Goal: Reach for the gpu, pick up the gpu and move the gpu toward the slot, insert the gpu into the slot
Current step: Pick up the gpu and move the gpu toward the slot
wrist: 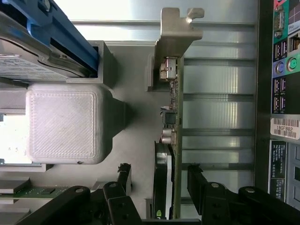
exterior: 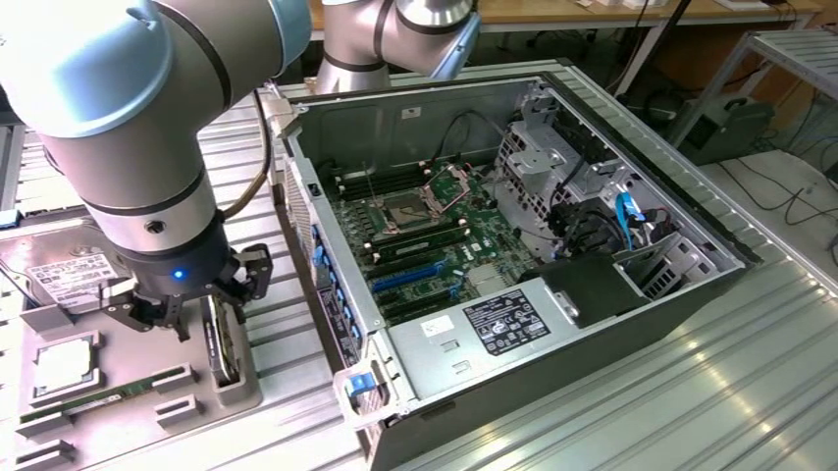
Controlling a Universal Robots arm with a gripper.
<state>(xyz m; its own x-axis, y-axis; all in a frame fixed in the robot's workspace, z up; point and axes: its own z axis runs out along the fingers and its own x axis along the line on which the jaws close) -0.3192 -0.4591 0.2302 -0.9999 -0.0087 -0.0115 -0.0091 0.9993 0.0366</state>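
Observation:
The gpu (exterior: pixel 226 353) stands on edge in a grey holder on the exterior view's left, outside the computer case. From the wrist it is a thin card edge (wrist: pixel 171 140) with its silver bracket (wrist: pixel 176 35) at the far end. My gripper (exterior: pixel 210 319) hangs right over it, open, with one black finger (wrist: pixel 124 176) on each side of the card (wrist: pixel 197 178) and a gap left on both sides. The blue slot (exterior: pixel 403 278) lies on the green motherboard inside the open case, well to the right in the exterior view.
The grey parts tray (exterior: pixel 131 392) also holds a hard drive (exterior: pixel 69 270), a processor (exterior: pixel 59 363) and a memory stick (exterior: pixel 92 397). The case's side wall (exterior: pixel 328 285) with its rear ports (wrist: pixel 286 70) rises between tray and motherboard. A power supply (exterior: pixel 497 329) sits near the slots.

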